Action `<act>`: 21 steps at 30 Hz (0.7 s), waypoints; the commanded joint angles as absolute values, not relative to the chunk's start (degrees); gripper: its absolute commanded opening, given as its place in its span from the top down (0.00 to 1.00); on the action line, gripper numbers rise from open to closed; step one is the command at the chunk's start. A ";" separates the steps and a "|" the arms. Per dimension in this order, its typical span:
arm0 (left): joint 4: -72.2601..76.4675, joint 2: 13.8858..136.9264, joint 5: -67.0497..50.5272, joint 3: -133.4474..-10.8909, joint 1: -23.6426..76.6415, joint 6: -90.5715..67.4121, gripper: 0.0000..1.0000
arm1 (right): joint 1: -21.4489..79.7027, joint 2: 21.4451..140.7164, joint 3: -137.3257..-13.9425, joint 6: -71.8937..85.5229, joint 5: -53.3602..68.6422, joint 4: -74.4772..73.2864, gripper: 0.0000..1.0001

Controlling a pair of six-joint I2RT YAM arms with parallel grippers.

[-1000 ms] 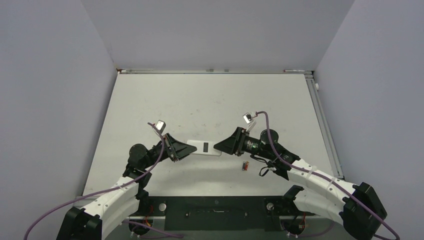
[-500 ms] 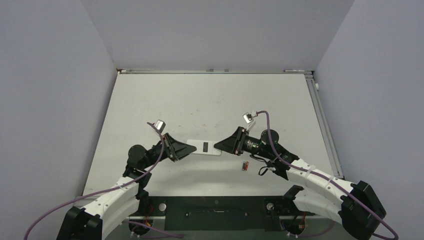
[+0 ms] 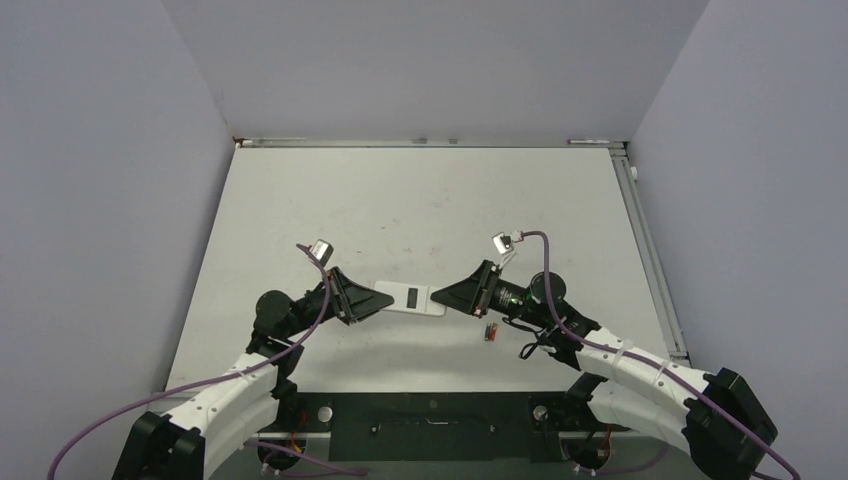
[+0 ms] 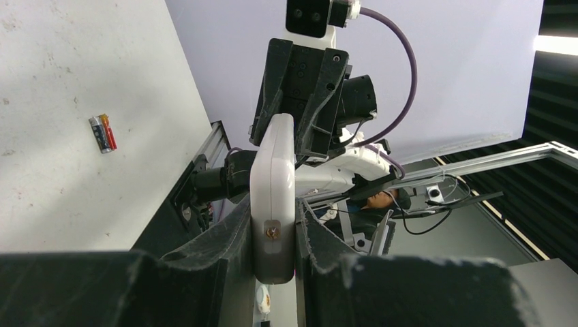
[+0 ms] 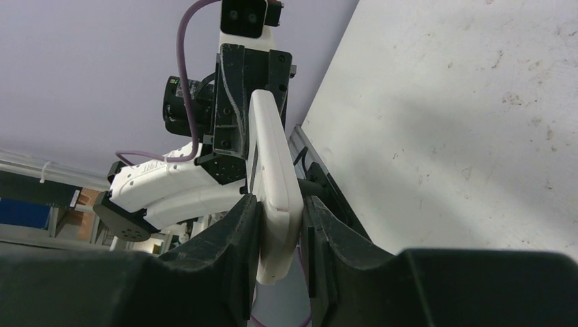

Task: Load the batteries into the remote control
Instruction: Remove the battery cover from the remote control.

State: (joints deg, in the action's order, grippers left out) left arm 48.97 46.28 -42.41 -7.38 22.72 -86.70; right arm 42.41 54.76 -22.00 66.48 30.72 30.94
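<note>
White table (image 3: 400, 200): left pincer (image 3: 384, 299), right pincer (image 3: 438, 297) horizontal, clamping remote control (image 3: 411, 298) ends.

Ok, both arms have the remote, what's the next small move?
Probably open the right fingers and free that arm: both arms clamp the remote control by its ends, the batteries lie loose on the table beside the right arm, and the left fingers look able to hold it alone.
</note>
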 commanded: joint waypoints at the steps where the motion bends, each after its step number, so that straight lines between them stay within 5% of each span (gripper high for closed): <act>1: 51.68 46.90 -41.35 -7.69 22.48 -86.82 1.00 | 44.04 52.07 -20.21 68.11 30.50 42.49 0.91; 9: 52.03 47.70 -41.44 -8.00 22.47 -87.01 1.00 | 45.78 52.64 -20.83 66.65 29.71 40.91 0.91; 14: 51.65 47.73 -41.84 -8.40 22.49 -86.93 1.00 | 45.83 51.84 -22.22 64.20 29.25 35.74 0.74; 21: 50.80 47.37 -42.01 -8.83 22.33 -86.33 1.00 | 45.90 49.24 -24.91 60.05 26.85 25.85 0.66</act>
State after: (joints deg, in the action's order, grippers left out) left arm 50.30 47.44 -43.64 -7.38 22.68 -87.05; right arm 44.97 51.72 -21.26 63.83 26.85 28.51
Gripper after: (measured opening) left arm 0.170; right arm 0.320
